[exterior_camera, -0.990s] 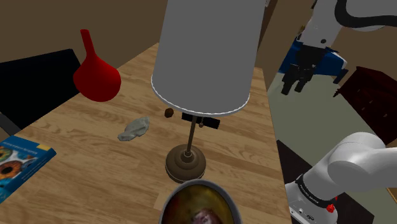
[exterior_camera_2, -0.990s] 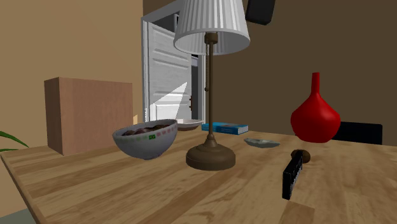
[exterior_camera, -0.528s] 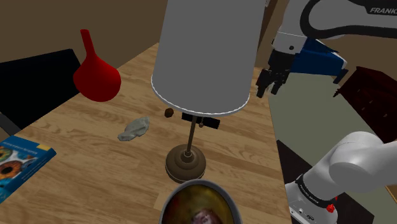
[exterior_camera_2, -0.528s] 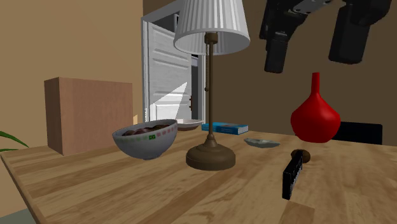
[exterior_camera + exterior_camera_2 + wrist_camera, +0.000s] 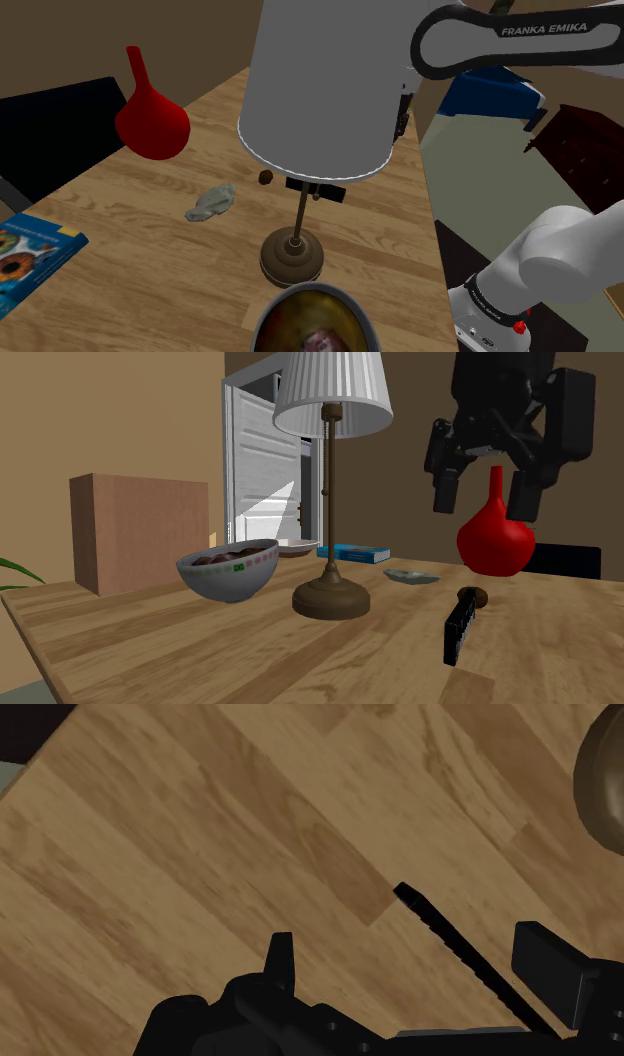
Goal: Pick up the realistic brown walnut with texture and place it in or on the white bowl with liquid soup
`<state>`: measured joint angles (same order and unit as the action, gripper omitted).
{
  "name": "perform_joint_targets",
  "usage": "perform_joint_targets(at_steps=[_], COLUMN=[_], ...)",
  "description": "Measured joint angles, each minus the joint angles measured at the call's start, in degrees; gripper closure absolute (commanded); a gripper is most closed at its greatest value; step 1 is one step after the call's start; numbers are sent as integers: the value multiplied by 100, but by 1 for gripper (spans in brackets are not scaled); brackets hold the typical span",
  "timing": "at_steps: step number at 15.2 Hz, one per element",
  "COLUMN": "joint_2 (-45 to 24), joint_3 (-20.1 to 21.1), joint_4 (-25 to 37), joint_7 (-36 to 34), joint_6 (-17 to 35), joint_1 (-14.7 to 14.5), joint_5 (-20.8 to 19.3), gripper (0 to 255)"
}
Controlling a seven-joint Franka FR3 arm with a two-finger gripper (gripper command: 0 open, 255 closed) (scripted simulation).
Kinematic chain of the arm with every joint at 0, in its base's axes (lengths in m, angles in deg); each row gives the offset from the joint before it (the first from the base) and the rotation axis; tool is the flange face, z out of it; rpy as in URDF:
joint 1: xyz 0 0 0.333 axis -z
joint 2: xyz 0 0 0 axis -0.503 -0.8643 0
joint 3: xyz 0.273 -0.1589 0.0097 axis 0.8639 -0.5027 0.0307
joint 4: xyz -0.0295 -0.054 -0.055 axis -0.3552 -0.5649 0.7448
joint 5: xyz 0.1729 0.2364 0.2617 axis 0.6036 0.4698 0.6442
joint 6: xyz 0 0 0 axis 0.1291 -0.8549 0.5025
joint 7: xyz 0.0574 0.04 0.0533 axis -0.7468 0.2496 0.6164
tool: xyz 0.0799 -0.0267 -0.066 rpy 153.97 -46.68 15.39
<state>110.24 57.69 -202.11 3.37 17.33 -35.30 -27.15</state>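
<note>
End effector (image 5: 485, 502): fingers spread wide, holding nothing, raised above the tabletop (image 5: 200, 652). It crosses the red vase (image 5: 495, 549) in the second exterior view, and the lampshade (image 5: 318, 85) largely masks it in the shoulder view.
Walnut (image 5: 474, 595): brown, on the tabletop, just beside the end of a black remote (image 5: 459, 629).
Bowl (image 5: 235, 580): white, on the lamp base's (image 5: 331, 598) other side.
Wrist view: remote lies below the fingers.

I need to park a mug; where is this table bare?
Bare tabletop lies between the red round-bellied vase, the crumpled grey cloth and the blue book. It is crowded near the brown lamp base, where the small brown walnut and flat black remote lie.
</note>
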Motion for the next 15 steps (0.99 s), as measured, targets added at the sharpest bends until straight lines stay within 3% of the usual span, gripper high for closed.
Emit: perform_joint_targets(at_steps=[7, 15], joint_2=[-1411, -3119], joint_3=[449, 771], joint_4=[861, 2237], joint_7=[-528, -1235], joint_6=[735, 1168], joint_1=[-149, -470], joint_5=[-249, -910], gripper=[0, 0])
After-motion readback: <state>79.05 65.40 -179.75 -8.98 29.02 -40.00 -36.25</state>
